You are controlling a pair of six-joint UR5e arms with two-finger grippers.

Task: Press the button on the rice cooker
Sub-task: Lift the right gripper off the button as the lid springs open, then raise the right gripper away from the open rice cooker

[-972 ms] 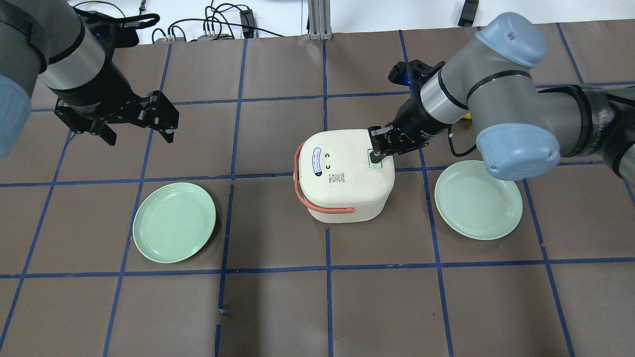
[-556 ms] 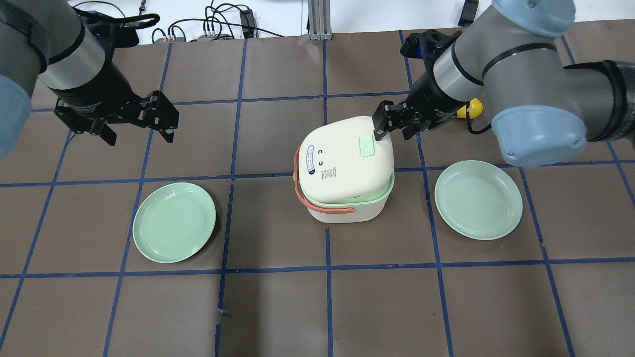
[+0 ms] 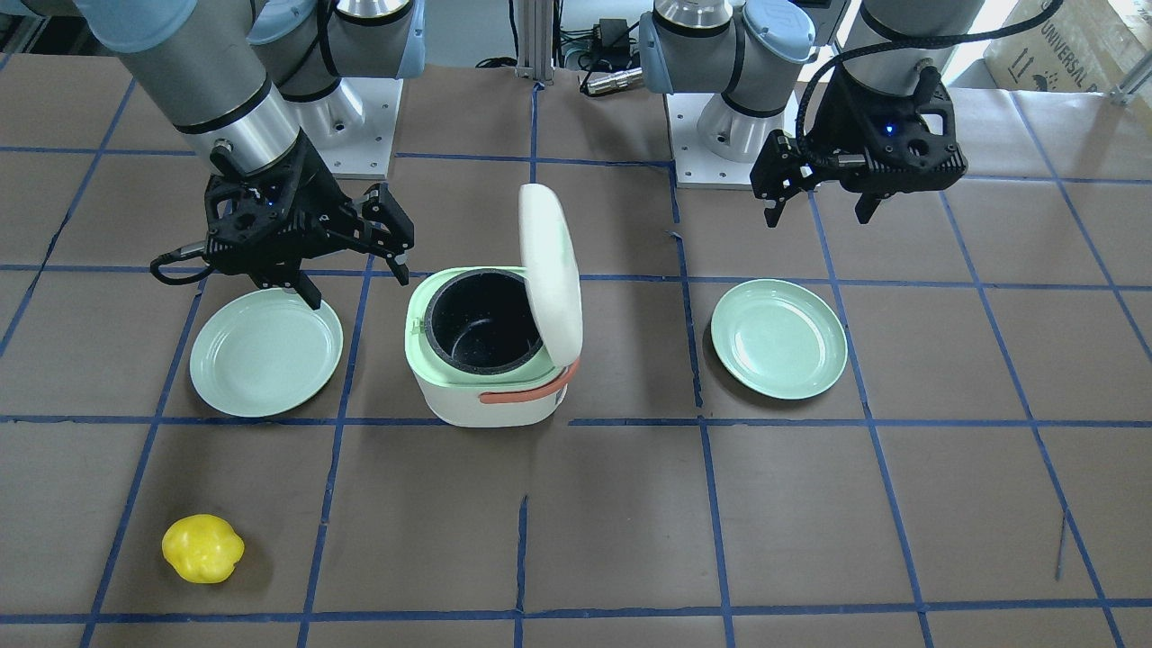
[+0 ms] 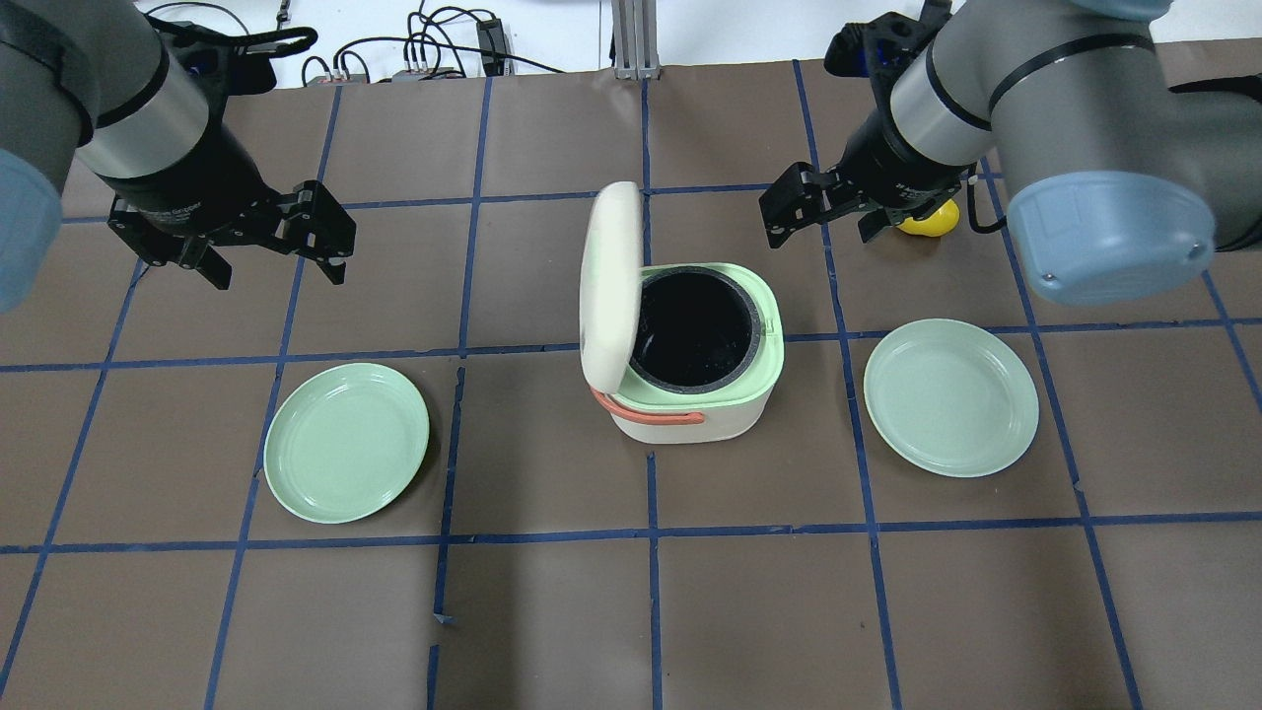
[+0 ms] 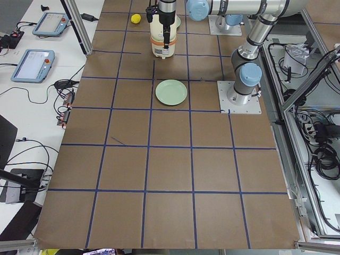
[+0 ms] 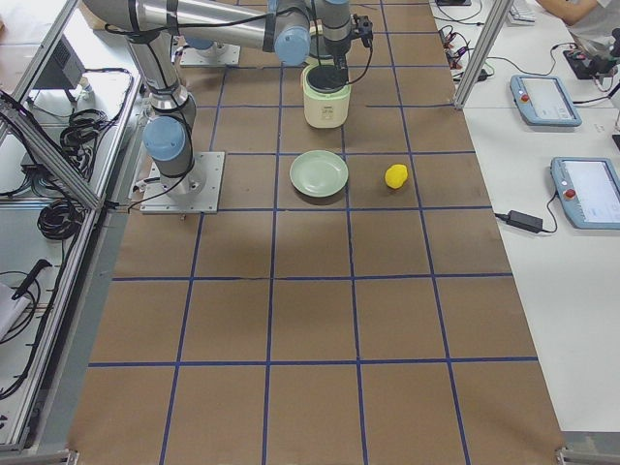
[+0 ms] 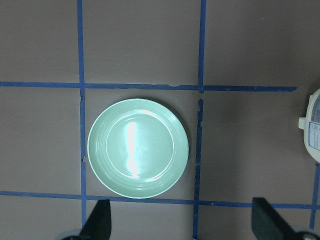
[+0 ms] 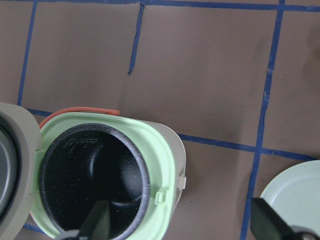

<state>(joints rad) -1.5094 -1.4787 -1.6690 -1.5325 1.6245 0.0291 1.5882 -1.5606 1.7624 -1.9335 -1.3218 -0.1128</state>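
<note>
Between left plate (image 4: pixel 346 443) and right plate (image 4: pixel 950 397), lid-up rice cooker (image 4: pixel 690 422), pot (image 4: pixel 695 343) inside.

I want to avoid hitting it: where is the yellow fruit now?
In the front-facing view the yellow fruit lies at lower left, the robot's right side, apart from the green plate above it in that view.

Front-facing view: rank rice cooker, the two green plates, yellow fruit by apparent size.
1. rice cooker, lid open
2. right-side green plate and left-side green plate: look alike, so tied
3. yellow fruit, clearly smallest
</note>
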